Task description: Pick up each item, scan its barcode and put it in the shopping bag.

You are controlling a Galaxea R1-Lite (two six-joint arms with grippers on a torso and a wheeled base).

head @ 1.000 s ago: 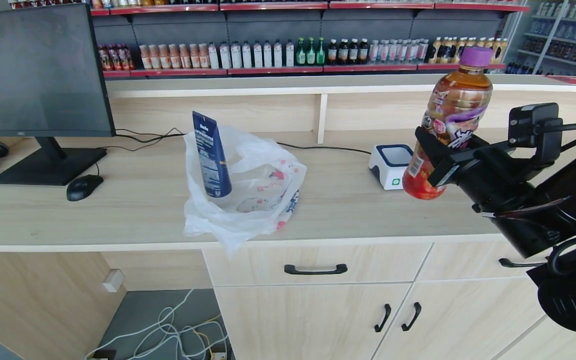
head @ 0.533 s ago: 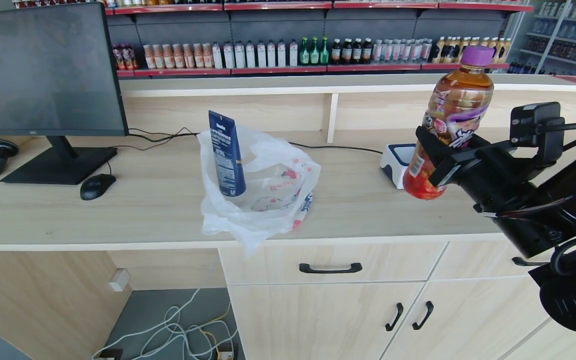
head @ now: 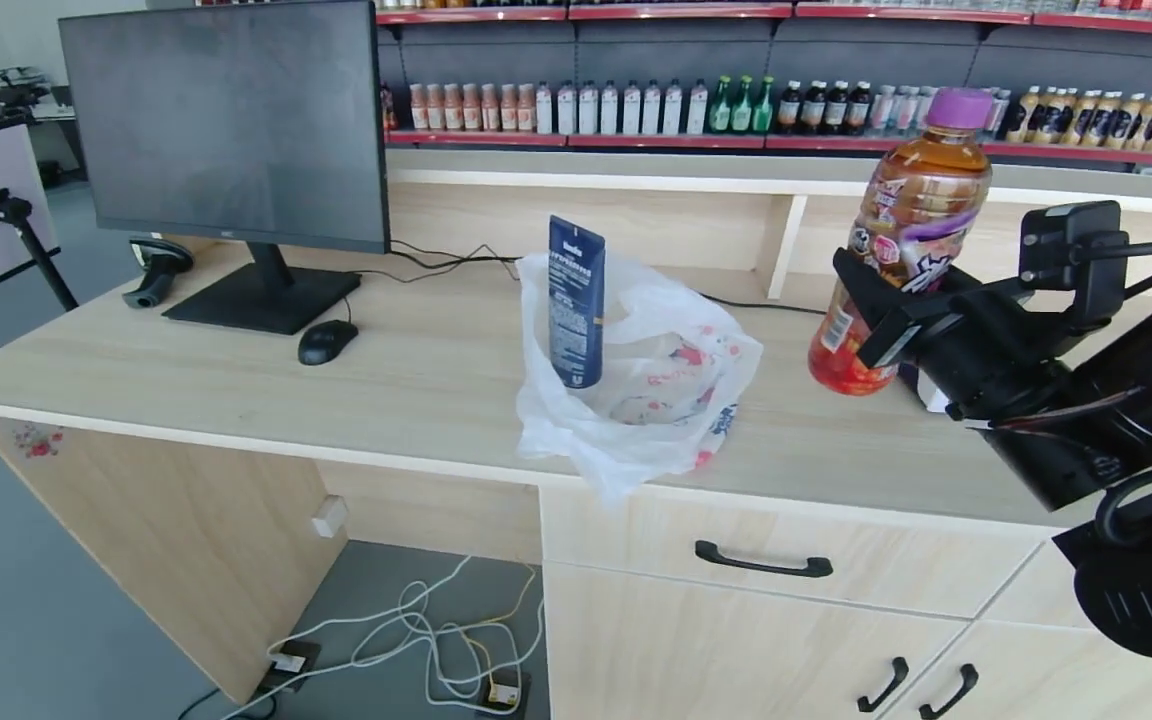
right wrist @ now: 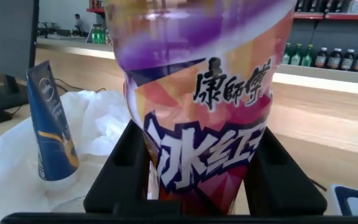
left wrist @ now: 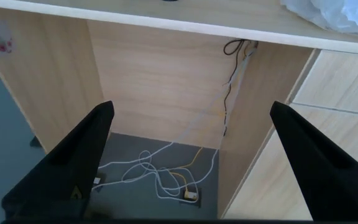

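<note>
Bottle grasp beside the checkout bag. The right gripper (head: 874,305) is clenched on a clear plastic bottle of amber tea with a purple cap and a purple, white and red label (head: 904,240). Its 2 black fingers clamp the lower half across the label. The cap and shoulder stand free above them, and the rounded base hangs free below. The bottle is carried nearly upright, leaning a little, in the air above the pale wooden worktop (head: 416,385). It is to the right of the thin white plastic shopping bag (head: 731,352) and apart from it.

A mid-body grip probably leaves the label's outer face open to a reader. A white printed panel low on the side toward the bag may carry the barcode. A white box scanner with a blue top (right wrist: 356,202) sits on the worktop just beyond the bottle. Whether the scan is done cannot be told.

The bag's mouth gapes upward, which suits lowering from above. A dark blue squeeze tube (head: 575,302) stands on its cap at the bag's left side, so the right part looks free.

The left gripper (left wrist: 191,155) is released and empty, its fingers wide apart. It hangs low in front of the cabinet, above floor cables, likely parked clear.

The tea looks amber near the neck and redder toward the base.
</note>
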